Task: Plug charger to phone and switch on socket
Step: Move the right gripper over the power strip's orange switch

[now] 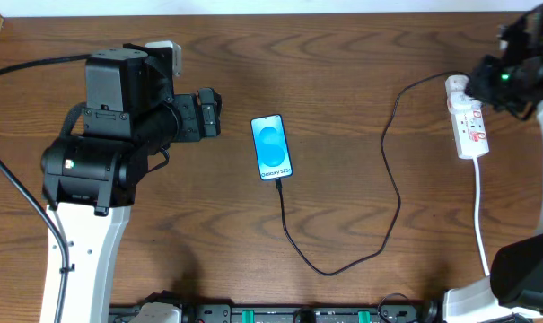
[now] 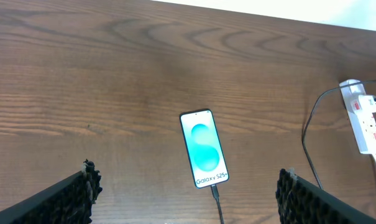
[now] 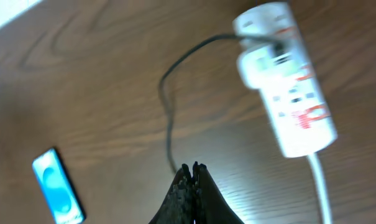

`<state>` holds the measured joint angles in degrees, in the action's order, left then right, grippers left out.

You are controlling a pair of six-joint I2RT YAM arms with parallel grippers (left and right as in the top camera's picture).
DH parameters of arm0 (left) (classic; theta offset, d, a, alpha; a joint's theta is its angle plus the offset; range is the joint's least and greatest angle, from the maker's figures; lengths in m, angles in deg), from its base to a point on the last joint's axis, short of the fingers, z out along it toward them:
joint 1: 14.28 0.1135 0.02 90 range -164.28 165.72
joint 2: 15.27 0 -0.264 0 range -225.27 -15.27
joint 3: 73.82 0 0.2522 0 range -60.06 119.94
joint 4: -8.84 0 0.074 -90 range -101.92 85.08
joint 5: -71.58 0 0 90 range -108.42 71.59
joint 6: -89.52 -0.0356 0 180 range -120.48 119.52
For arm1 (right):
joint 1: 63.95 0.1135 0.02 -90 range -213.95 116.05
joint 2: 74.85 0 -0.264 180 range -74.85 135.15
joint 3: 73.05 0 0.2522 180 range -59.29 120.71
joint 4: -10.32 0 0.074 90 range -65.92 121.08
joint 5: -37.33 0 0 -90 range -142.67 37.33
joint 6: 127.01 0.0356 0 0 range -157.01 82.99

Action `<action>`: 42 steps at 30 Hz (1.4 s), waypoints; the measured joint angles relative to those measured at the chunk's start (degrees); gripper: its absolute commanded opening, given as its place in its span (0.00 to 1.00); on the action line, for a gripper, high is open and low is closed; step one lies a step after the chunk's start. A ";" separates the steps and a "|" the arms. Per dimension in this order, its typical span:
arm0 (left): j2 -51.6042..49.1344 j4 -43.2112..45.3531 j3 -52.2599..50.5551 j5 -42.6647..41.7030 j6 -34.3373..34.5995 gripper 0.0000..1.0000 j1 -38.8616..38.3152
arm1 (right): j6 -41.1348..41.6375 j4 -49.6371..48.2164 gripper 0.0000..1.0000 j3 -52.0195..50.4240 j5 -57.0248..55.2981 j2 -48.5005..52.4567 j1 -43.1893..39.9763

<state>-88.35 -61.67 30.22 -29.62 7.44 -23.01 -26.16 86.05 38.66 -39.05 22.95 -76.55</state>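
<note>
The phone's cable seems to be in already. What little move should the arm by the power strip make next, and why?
Probably the right gripper, jaws shut, should ease toward the socket and press its red switch. The charger already meets the bottom edge of the phone and its other end sits in the socket, so only switching on seems left.

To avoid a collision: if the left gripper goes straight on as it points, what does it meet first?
Probably the phone, centred ahead of the open left gripper; possibly the table first, since depth is unclear.
</note>
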 measured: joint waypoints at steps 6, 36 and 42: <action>0.00 -0.02 0.00 0.02 0.00 0.93 0.00 | -1.09 -3.69 0.01 0.00 2.32 1.40 -6.14; 0.00 -0.04 0.00 0.00 0.00 0.93 0.00 | -3.58 -16.76 0.01 -0.26 4.83 26.47 -13.75; 0.00 -0.04 0.00 0.00 0.00 0.93 0.00 | -3.72 -18.21 0.01 -0.24 4.85 26.53 -13.75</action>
<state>-88.35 -61.72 30.22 -29.62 7.44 -23.01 -29.87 67.85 38.42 -34.19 49.48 -90.30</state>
